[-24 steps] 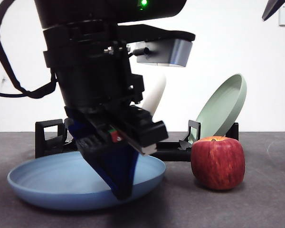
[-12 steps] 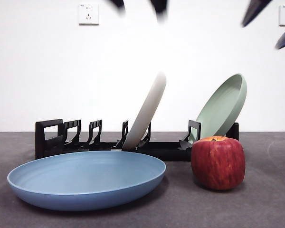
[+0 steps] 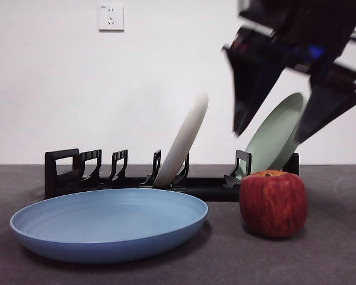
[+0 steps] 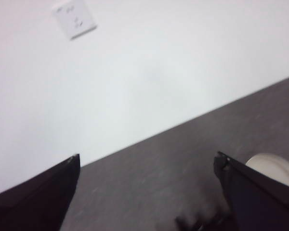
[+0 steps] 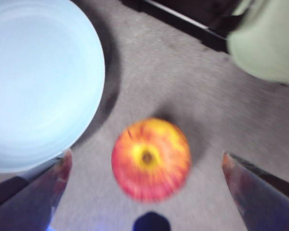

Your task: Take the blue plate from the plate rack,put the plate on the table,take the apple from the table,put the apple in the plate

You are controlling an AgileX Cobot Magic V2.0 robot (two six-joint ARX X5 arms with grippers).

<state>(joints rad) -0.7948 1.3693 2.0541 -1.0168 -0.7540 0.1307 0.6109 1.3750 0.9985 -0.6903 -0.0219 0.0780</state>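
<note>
The blue plate (image 3: 110, 222) lies flat on the dark grey table (image 3: 332, 261), in front of the black plate rack (image 3: 65, 172). It also shows in the right wrist view (image 5: 38, 82). The dark-red apple (image 3: 272, 203) stands on the table to the right of the plate, apart from it. My right gripper (image 3: 285, 127) hangs open above the apple, blurred by motion; in its wrist view the apple (image 5: 151, 159) lies between the two jaws, below them. My left gripper (image 4: 147, 163) is open and empty, raised and out of the front view.
A cream-white plate (image 3: 183, 139) and a pale green plate (image 3: 277, 133) lean in the rack behind. The green plate is close behind my right gripper. A wall socket (image 3: 110, 16) is on the white wall.
The left arm has lifted off the blue plate and left the front view. The right gripper has come down from the top right corner to above the apple.
</note>
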